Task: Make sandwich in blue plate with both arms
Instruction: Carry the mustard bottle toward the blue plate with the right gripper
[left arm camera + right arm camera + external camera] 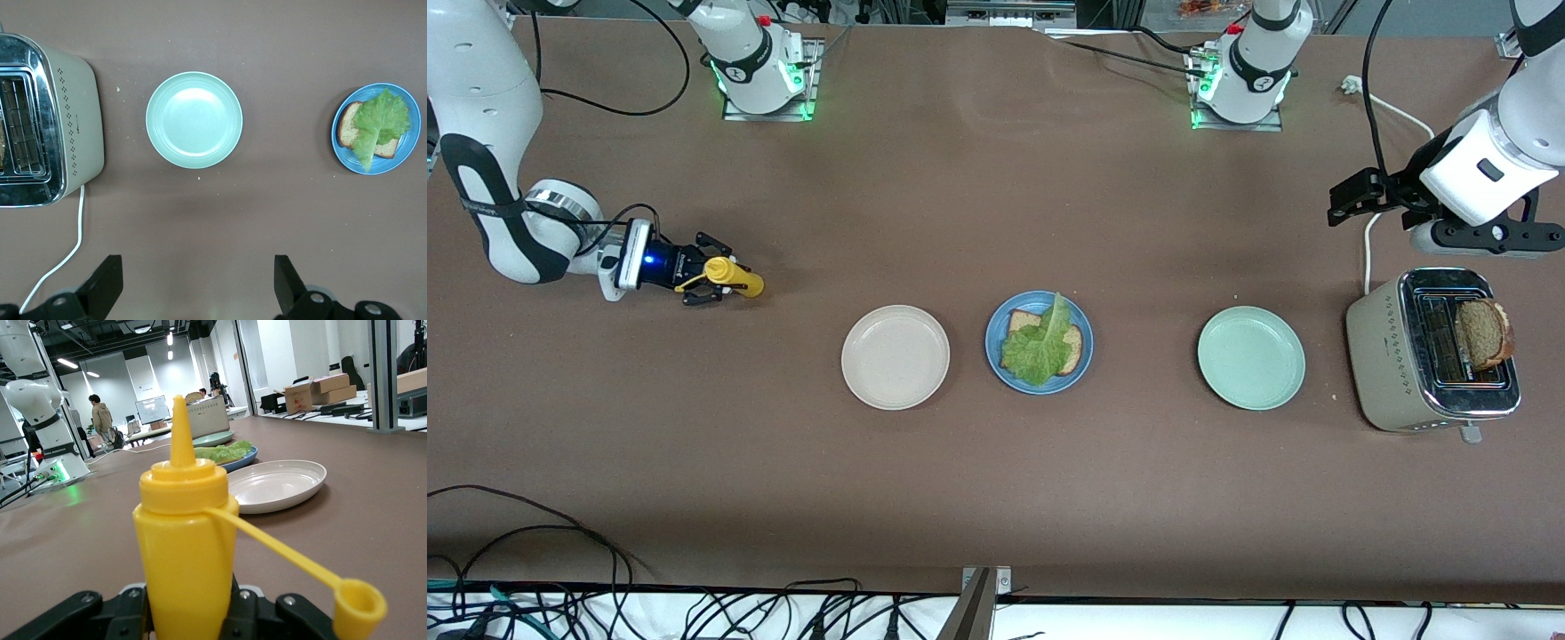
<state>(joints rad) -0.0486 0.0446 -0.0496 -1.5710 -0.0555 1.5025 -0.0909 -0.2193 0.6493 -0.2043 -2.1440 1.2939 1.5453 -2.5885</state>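
Observation:
The blue plate (996, 351) (337, 143) lies mid-table between two other plates. It holds a slice of brown bread (1021, 322) (348, 125) with a green lettuce leaf (1040, 347) (380, 120) on top. A second brown slice (1483, 333) stands in the toaster (1387, 356) (73, 127). My right gripper (711, 277) (190, 607), low at the right arm's end of the table, is shut on a yellow squeeze bottle (734, 277) (187, 547). The bottle is upright, and its cap hangs open on a strap. My left gripper (1352, 200) (198, 280) hangs open and empty, high over the table beside the toaster.
A cream-white plate (895, 357) (280, 483) lies beside the blue plate toward the right arm's end. A pale green plate (1251, 358) (194, 120) lies toward the left arm's end, next to the toaster. The toaster's white cord (1367, 253) runs toward the arm bases.

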